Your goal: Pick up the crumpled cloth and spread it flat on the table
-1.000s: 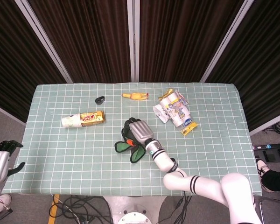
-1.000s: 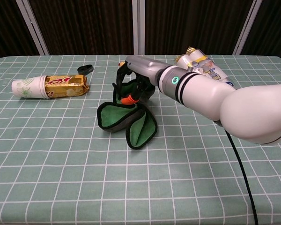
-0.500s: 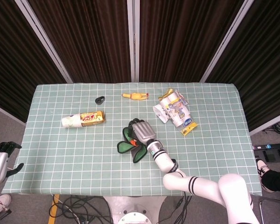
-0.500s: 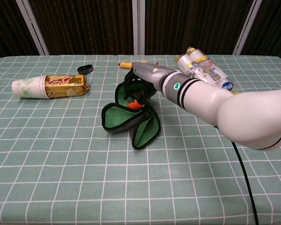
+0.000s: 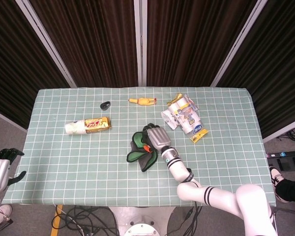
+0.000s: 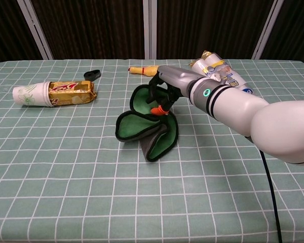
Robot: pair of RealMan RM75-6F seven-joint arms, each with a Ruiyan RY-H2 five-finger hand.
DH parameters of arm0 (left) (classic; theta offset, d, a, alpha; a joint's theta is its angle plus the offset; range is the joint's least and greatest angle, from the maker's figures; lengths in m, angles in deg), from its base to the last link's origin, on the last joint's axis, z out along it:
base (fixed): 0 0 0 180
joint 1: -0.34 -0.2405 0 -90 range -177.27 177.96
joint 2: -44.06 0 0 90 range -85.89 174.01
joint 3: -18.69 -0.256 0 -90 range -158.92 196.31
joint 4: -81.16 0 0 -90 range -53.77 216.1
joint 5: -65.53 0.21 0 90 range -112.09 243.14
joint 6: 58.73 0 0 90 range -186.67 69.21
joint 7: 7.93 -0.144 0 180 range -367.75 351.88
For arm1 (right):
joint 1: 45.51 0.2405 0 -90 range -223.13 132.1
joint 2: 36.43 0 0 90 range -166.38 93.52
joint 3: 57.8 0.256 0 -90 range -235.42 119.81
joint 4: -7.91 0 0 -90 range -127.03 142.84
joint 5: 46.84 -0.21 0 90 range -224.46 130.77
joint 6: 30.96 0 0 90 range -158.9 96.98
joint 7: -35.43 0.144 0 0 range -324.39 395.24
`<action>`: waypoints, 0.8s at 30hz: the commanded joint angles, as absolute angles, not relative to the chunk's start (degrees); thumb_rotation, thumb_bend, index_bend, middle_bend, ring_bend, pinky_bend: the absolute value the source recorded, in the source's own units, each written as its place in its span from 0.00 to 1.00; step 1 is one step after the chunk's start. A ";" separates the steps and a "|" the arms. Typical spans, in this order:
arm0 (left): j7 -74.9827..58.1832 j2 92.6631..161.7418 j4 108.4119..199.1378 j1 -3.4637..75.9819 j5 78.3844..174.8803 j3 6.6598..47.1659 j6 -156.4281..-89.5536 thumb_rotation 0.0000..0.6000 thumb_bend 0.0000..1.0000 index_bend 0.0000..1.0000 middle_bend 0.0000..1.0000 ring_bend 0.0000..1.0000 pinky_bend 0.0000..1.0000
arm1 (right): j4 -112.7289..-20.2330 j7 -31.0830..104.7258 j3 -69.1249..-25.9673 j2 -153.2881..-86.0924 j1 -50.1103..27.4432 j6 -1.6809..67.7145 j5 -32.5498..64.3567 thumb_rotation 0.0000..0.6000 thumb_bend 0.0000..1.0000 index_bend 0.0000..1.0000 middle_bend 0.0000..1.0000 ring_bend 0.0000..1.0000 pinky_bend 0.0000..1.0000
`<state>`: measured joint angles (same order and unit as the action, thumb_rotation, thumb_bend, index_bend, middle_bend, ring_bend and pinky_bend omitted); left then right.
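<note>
A green-checked surface (image 5: 64,162) stands before dark curtains (image 5: 187,39). Mid-surface, the right hand (image 5: 156,138) grasps the crumpled cloth (image 6: 148,129); left hand (image 5: 1,169) hangs released off the left edge. Cup (image 5: 76,128), toy chicken (image 5: 142,101), and packets (image 5: 183,114) lie nearby.

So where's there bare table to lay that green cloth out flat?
The near strip in front of the green cloth and right hand is bare. The far half is crowded: paper cup, rubber chicken, packets.

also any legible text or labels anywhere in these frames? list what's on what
None reads cleanly.
Gold snack wrapper in the paper cup: red lettering, blurred.
Crushed cartons: blue and yellow print, too small.
Yellow sachet: unreadable.
Right arm's green dot: an indicator, not text.
</note>
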<state>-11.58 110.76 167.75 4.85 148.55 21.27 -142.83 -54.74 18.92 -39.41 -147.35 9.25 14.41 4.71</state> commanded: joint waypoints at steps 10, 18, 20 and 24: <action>-11.43 110.55 168.02 5.48 148.68 21.58 -142.23 1.00 0.16 0.34 0.34 0.25 0.33 | -60.00 20.83 -38.78 -143.70 7.98 17.22 8.04 1.00 0.38 0.76 0.27 0.14 0.22; -8.90 110.51 167.65 7.09 149.68 22.16 -141.04 1.00 0.16 0.34 0.34 0.25 0.33 | -70.00 26.41 -37.60 -134.52 6.77 16.04 13.28 1.00 0.43 0.76 0.27 0.14 0.21; -8.24 110.58 167.29 7.59 149.71 22.44 -140.64 1.00 0.16 0.34 0.34 0.25 0.33 | -72.38 28.25 -37.07 -132.00 6.93 14.91 14.71 1.00 0.44 0.76 0.27 0.13 0.20; -6.10 110.81 166.38 8.81 150.02 22.91 -139.50 1.00 0.16 0.34 0.34 0.25 0.33 | -76.08 31.84 -35.79 -127.47 7.71 12.76 17.77 1.00 0.45 0.76 0.27 0.12 0.19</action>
<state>-6.77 110.72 166.75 8.35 149.86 22.70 -139.95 -74.28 30.03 -36.66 -129.43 7.32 14.06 16.10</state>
